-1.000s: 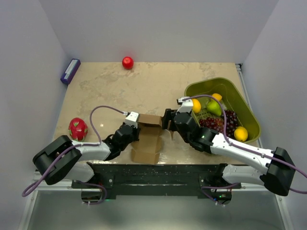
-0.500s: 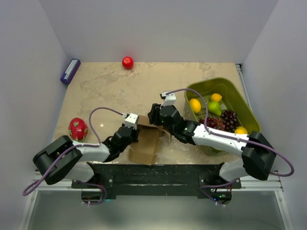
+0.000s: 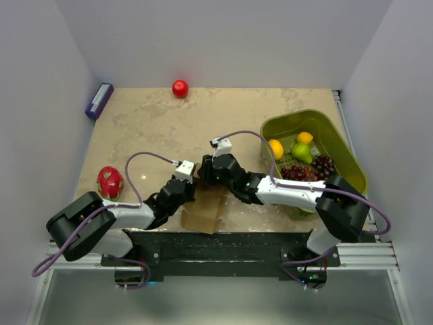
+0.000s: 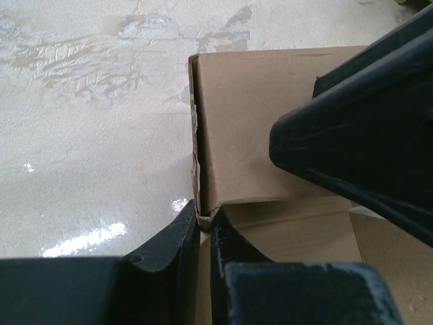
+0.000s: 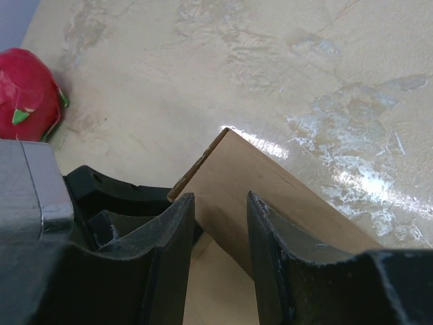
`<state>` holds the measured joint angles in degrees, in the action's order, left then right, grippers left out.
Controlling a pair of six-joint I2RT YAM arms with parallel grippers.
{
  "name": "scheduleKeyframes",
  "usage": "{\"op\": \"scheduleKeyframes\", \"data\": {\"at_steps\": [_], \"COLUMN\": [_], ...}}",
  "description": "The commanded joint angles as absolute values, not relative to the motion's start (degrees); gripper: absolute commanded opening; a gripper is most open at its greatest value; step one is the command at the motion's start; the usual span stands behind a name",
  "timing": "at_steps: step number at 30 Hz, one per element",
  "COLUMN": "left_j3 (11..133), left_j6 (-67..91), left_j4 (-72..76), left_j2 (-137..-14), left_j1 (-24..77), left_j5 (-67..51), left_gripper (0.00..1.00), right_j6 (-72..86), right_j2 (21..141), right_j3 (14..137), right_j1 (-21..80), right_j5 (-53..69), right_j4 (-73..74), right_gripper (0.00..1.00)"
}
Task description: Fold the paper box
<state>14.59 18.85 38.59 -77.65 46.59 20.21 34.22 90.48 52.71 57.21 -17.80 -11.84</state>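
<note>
The paper box (image 3: 206, 210) is brown cardboard, partly folded, lying near the table's front edge between the two arms. My left gripper (image 3: 191, 184) is shut on the corner of a raised cardboard wall (image 4: 257, 115), pinched between its fingertips (image 4: 184, 223). My right gripper (image 3: 205, 175) has reached across to the box's far left corner, close against the left gripper. Its jaws stand apart in front of a raised flap (image 5: 270, 193), and the flap's face shows in the gap between them. In the left wrist view the right gripper's dark body (image 4: 365, 142) covers the box's right side.
A green basket (image 3: 353, 161) with fruit stands at the right. A pink dragon fruit (image 3: 109, 181) lies left of the left arm. A red ball (image 3: 180, 88) and a purple box (image 3: 99, 101) sit at the back. The black rail (image 3: 216, 247) runs along the front.
My right gripper has swung left from beside the basket to the box's left corner, its jaws narrowing. The box's raised part is still held up. The left gripper has kept its grip.
</note>
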Motion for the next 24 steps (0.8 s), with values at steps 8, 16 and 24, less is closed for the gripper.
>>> {"op": "scheduleKeyframes", "data": {"at_steps": [8, 16, 24], "left_j3": [12.8, 13.1, 13.2], "left_j6": [18.0, 16.8, 17.3], "left_j4": [43.3, 46.9, 49.8], "left_j2": [-75.9, -77.6, -80.2], "left_j1": [47.0, 46.9, 46.9], "left_j5": [20.7, 20.2, 20.7], "left_gripper": [0.11, 0.22, 0.31], "right_j6": [35.5, 35.9, 36.1], "right_j2": [91.0, 91.3, 91.2], "right_j3": [52.9, 52.9, 52.7], "right_j1": [57.4, 57.4, 57.4], "right_j5": [-18.9, -18.5, -18.5], "right_j4": [-11.9, -11.8, -11.7], "right_gripper": [0.4, 0.4, 0.4]}}
